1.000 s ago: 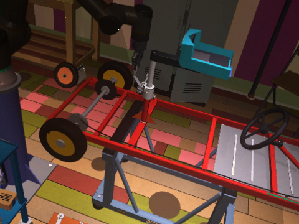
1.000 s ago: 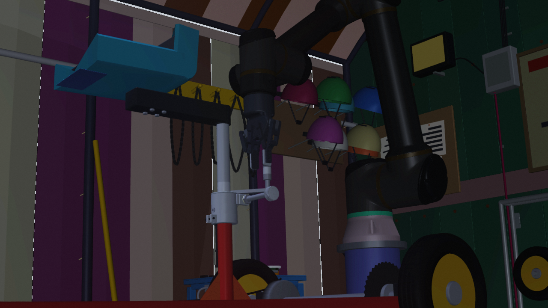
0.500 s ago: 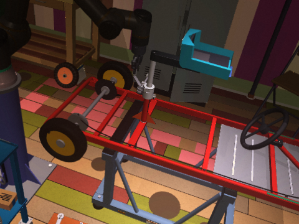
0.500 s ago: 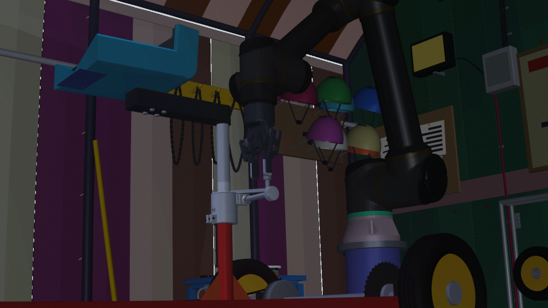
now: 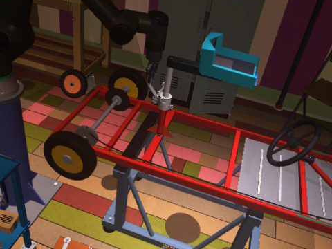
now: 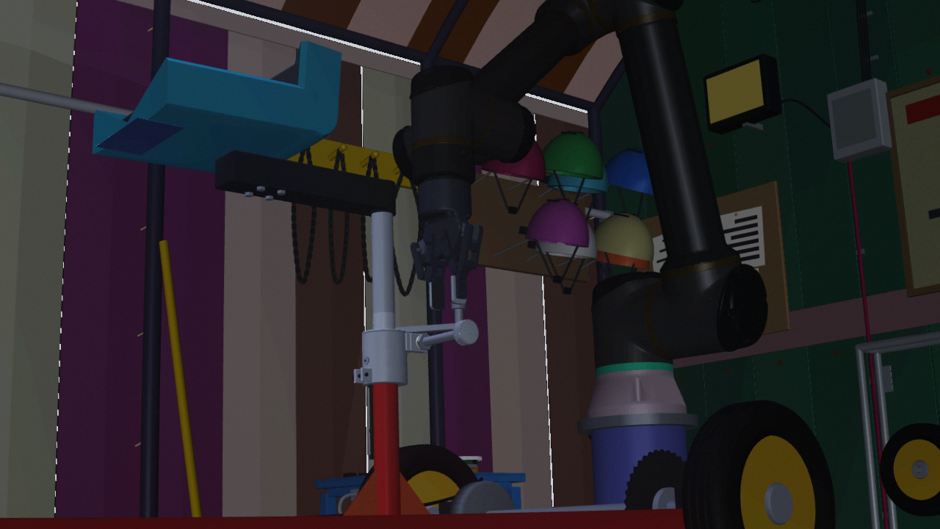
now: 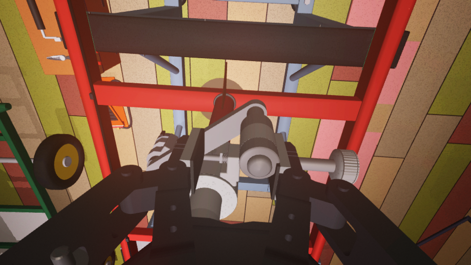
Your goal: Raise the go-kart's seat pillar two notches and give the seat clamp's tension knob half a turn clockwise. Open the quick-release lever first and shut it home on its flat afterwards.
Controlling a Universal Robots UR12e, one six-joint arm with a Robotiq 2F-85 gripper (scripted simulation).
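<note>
My gripper point(image 7: 234, 171) hangs straight down beside the grey seat pillar point(image 6: 381, 263) and stands open around the round grip of the quick-release lever point(image 7: 258, 155), which sticks up from the seat clamp point(image 6: 383, 355). It holds nothing. The lever's flat arm point(image 7: 227, 127) slants back to the clamp. The knurled tension knob point(image 7: 345, 164) sits at the end of a thin rod, out to the side of my fingers. The clamp tops a red post point(image 5: 159, 123) on the go-kart frame. The blue seat point(image 5: 230, 61) sits high on a black bracket point(image 6: 305, 181).
The black seat bracket overhangs the pillar close to my wrist. Red frame rails point(image 5: 193, 180) run below on a blue stand point(image 5: 145, 204). Rear wheels point(image 5: 70, 155) lie to one side, the steering wheel point(image 5: 294, 142) to the other. A grey cabinet point(image 5: 204, 42) stands behind.
</note>
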